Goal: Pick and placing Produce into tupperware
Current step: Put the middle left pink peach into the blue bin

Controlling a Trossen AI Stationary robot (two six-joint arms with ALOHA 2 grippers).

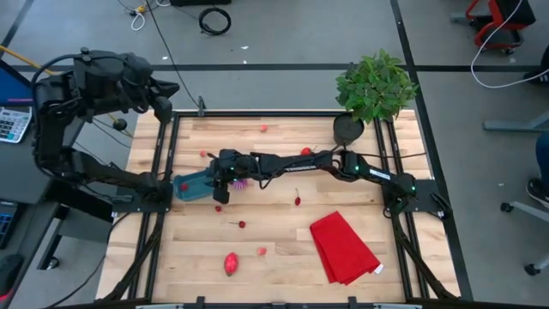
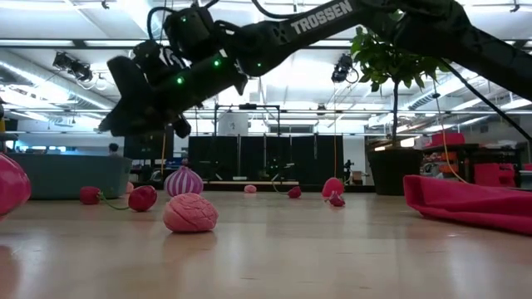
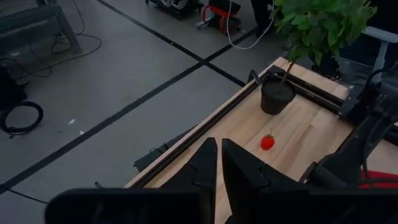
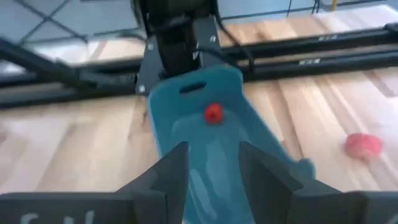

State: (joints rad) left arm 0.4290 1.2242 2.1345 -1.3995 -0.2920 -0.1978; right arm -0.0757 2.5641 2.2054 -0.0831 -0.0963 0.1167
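The teal tupperware (image 1: 194, 185) sits on the table's left part, in front of the left arm's base. A small red piece (image 4: 214, 113) lies inside it. My right gripper (image 1: 226, 168) reaches across from the right and hovers over the tupperware's (image 4: 205, 134) right end; its fingers (image 4: 213, 168) are open and empty. The purple-and-white piece (image 1: 241, 182) rests beside the tupperware. Small red and pink produce lie scattered on the table, among them a pink one (image 4: 364, 144) and the larger red oval (image 1: 231, 263). My left gripper (image 3: 219, 168) is shut and raised beyond the far-left corner.
A red folded cloth (image 1: 343, 247) lies near the right front. A black plant pot (image 1: 348, 129) stands at the far edge. Black frame rails (image 1: 167, 154) border the table. In the low view a pink piece (image 2: 190, 213) and a cherry (image 2: 142, 198) lie under the right arm.
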